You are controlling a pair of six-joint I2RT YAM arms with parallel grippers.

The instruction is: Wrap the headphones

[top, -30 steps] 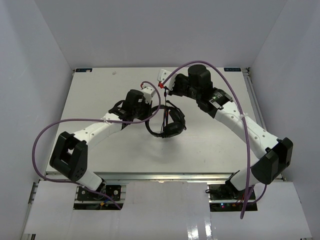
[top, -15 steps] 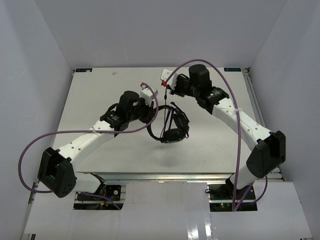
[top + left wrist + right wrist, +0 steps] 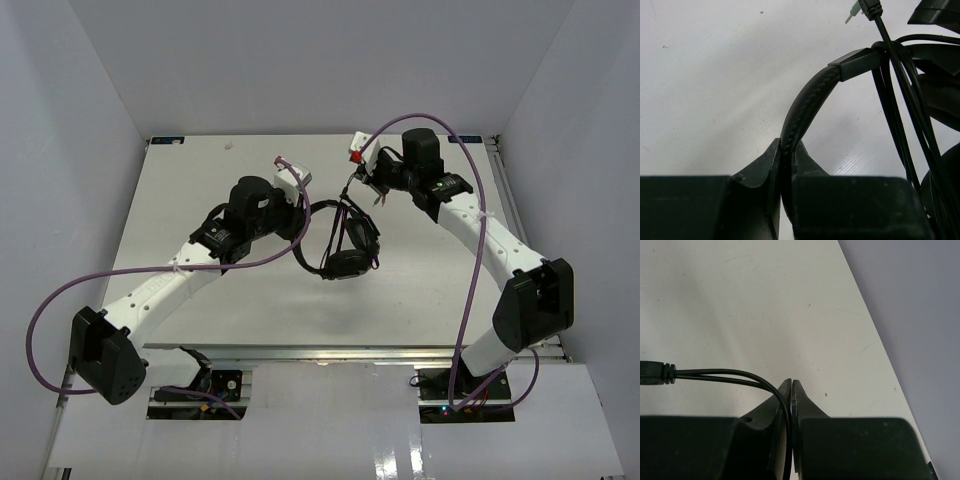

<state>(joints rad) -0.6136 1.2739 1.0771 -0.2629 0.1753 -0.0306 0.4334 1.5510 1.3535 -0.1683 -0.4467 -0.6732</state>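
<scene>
The black headphones (image 3: pixel 343 243) hang just above the middle of the white table (image 3: pixel 200 170), with the thin cord (image 3: pixel 347 200) looped several times around the headband. My left gripper (image 3: pixel 787 145) is shut on the padded headband (image 3: pixel 807 100), left of the earcups (image 3: pixel 346 264). The cord loops (image 3: pixel 897 120) bunch at the headband's joint, and a small plug (image 3: pixel 854 11) shows beyond. My right gripper (image 3: pixel 791 383) is shut on the cord (image 3: pixel 730 375), behind and to the right of the headphones (image 3: pixel 362 183).
Purple arm cables arc over both arms (image 3: pixel 470 150) (image 3: pixel 60 300). Grey walls close in the table on three sides. The table's back edge runs nearest my right gripper.
My right gripper has moved down and a little to the right. The left arm has risen, lifting the headphones.
</scene>
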